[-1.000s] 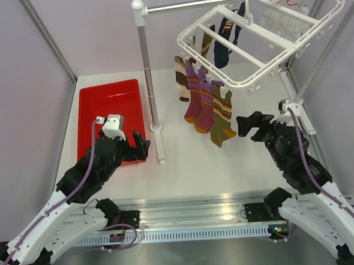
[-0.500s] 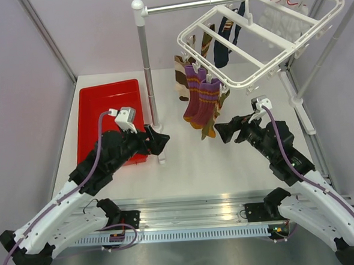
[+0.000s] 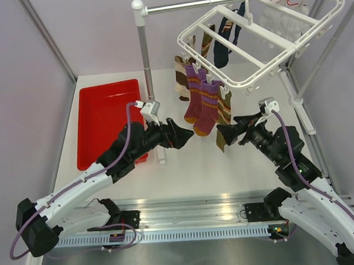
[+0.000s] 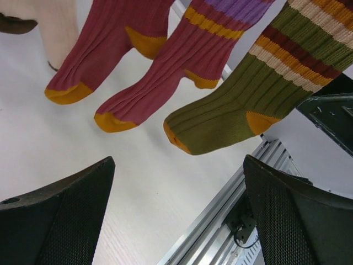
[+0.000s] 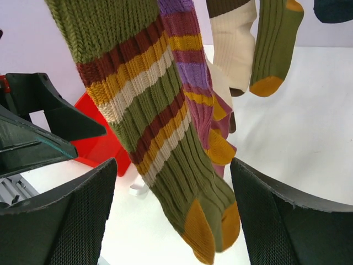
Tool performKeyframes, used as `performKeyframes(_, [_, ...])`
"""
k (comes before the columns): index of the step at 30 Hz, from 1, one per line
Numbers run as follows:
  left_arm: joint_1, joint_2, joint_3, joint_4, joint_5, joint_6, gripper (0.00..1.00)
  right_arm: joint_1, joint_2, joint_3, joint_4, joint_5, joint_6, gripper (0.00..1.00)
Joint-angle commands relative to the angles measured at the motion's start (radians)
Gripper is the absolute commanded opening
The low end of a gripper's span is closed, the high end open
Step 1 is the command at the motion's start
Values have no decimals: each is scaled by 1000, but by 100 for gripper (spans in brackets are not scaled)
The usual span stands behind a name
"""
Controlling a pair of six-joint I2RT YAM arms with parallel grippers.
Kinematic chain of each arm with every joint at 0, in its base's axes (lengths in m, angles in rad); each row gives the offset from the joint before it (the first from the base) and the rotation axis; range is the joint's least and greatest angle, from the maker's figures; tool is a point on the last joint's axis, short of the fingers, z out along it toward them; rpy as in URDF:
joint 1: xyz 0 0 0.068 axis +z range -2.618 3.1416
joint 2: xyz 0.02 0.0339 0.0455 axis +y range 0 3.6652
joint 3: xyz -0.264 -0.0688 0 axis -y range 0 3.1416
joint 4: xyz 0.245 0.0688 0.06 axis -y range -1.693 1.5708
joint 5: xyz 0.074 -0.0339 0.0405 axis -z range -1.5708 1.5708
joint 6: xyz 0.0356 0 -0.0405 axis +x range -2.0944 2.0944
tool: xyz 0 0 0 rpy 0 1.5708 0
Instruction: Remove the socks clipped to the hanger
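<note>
1. The right fingers (image 5: 287,221), black with a mesh texture, stand wide apart. An olive ribbed fabric sock (image 5: 160,138) hangs down between them. Neither finger visibly presses the fabric, though the toe hangs close to one of them.
2. The left fingers (image 4: 60,221) are spread just as wide and hold nothing. The sock toes hang just beyond their tips.
3. From above, the two arms reach inward from either side of the front row of socks. The left one is near the maroon feet and the right one is at the olive foot.
4. The olive sock has cream, maroon and mustard stripes across the leg, plus a mustard heel and toe. It hangs at the near end of the row, with its foot free above the white counter (image 3: 191,161).
5. Just beside it hang two maroon ribbed socks (image 4: 110,55) with mustard heels and toes. Higher up they carry a purple band and orange stripes.
6. Behind these hang a brown-and-cream sock (image 3: 181,84) and a second olive sock with a mustard toe (image 5: 276,49). A dark navy sock (image 3: 223,45) hangs further back.
7. All of them hang from small clips on a large white plastic rectangular hanger (image 3: 246,84) with crossbars. It is tilted, and its hook sits over a horizontal metal rail. White socks (image 3: 281,18) sit at its far right part.
8. An upright metal pole (image 3: 146,68) stands left of the socks. Beyond it a red plastic tray (image 3: 103,113) lies on the counter.
</note>
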Motion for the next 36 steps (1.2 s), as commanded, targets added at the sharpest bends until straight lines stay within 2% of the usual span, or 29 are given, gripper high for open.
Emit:
performKeyframes(1, [-33,36,-18,149,33,-20,100,2,0,46,25,1,-12,87])
performKeyframes(17, [-103,124,-24,225,-8,-3,100,2,33,121,53,41,-46,85])
performKeyframes(25, [-145,160,-32,243,-66,-6,100,2,-2,104,266,44,-85,84])
performKeyframes(36, [-172,174,-43,238,-97,-8,100,0,161,160,480,70,-144,85])
